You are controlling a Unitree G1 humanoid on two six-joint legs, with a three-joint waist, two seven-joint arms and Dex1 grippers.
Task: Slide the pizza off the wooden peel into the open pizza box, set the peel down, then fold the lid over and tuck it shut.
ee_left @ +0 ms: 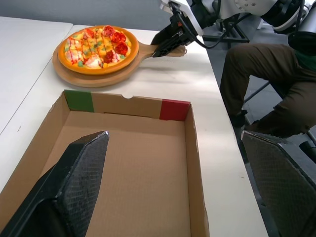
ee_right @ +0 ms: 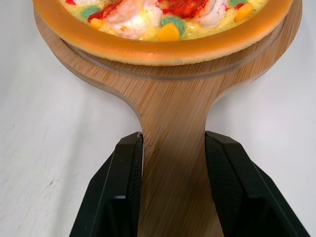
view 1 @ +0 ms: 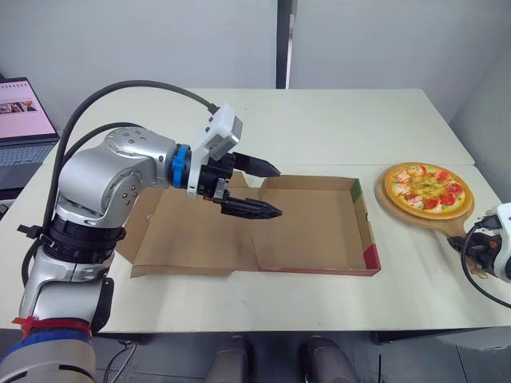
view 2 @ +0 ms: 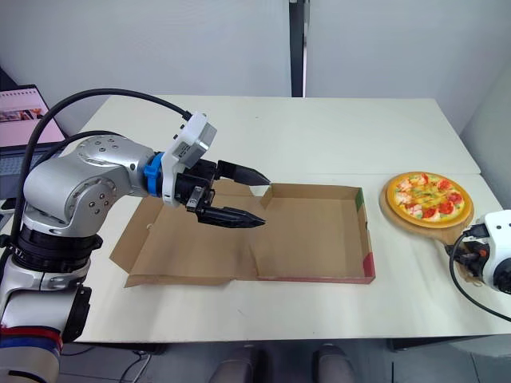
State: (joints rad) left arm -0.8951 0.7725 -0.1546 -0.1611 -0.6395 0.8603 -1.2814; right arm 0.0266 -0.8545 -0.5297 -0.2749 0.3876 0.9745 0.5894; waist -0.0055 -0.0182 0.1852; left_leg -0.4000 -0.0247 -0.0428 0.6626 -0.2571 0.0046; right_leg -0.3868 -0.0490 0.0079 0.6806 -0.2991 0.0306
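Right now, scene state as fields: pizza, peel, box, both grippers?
pizza: on the wooden peel, to the right of the box
wooden peel: held just off the table, handle toward the robot
pizza box: open and empty
lid: laid flat to the left
left gripper: open, hovering over the box near the lid fold
right gripper: closed on the peel handle, one finger on each side
stage: pizza not yet in the box

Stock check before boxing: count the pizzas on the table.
1. The pizza lies on the wooden peel, to the right of the open pizza box; the box holds nothing, and none looks hidden.
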